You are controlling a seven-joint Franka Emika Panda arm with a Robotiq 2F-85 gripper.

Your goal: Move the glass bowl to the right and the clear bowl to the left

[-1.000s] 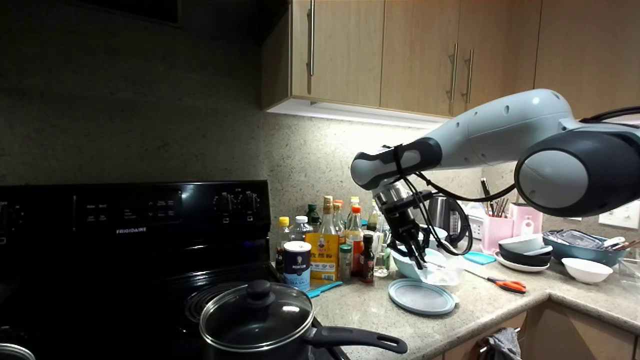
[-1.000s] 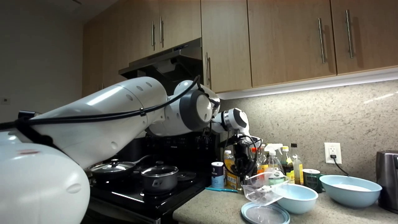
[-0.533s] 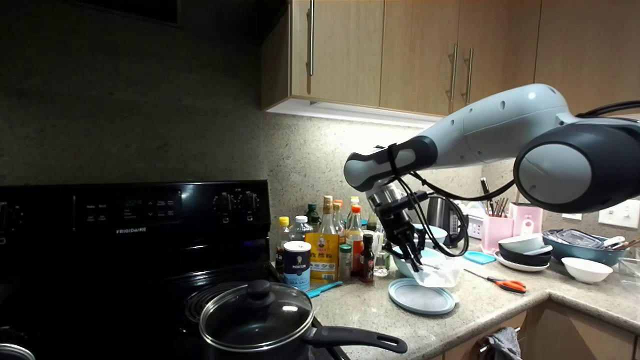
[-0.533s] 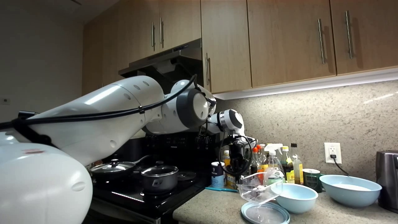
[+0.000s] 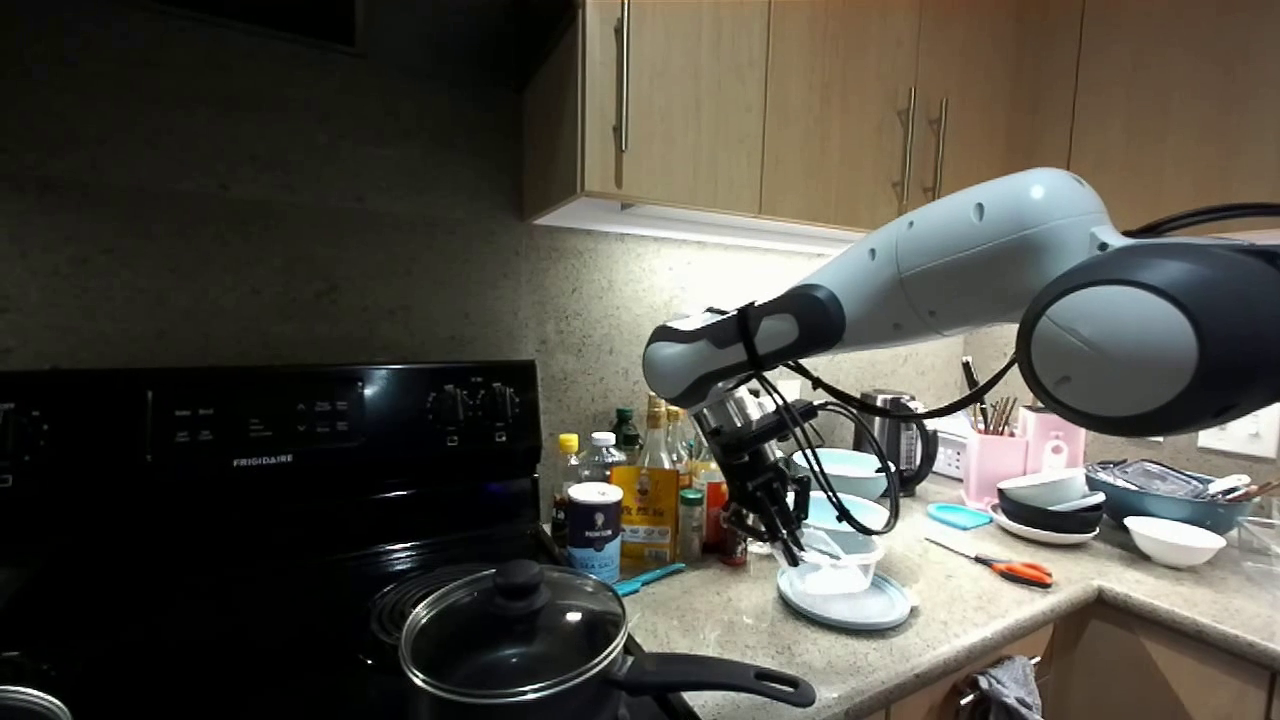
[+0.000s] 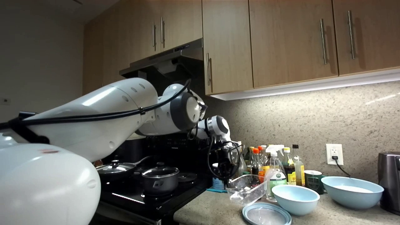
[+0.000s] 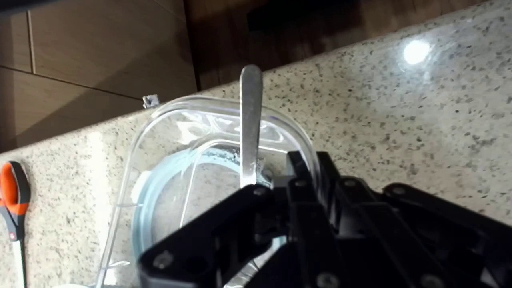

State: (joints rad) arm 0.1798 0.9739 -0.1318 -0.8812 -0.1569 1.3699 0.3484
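Wrist view: the gripper (image 7: pixel 311 160) pinches one side wall of the clear bowl (image 7: pixel 200 180) in its jaws; the rounded end points to the front edge of the counter (image 7: pixel 400 132), and we judge the long axis runs likewise (the other end is hidden). We expect thin plastic, light, springy and slick, best taken by the rim; a metal handle (image 7: pixel 251 120) over that end could slide. In an exterior view the clear bowl hangs tilted near the blue plate (image 6: pixel 267 215); farther off sits, we think, the round glass bowl (image 6: pixel 295 204).

In an exterior view: clear bowl (image 6: pixel 247 191) left of glass bowl (image 6: pixel 295 201), plate (image 6: pixel 267 215) front-left of latter, kettle (image 6: pixel 389 184) rightmost.
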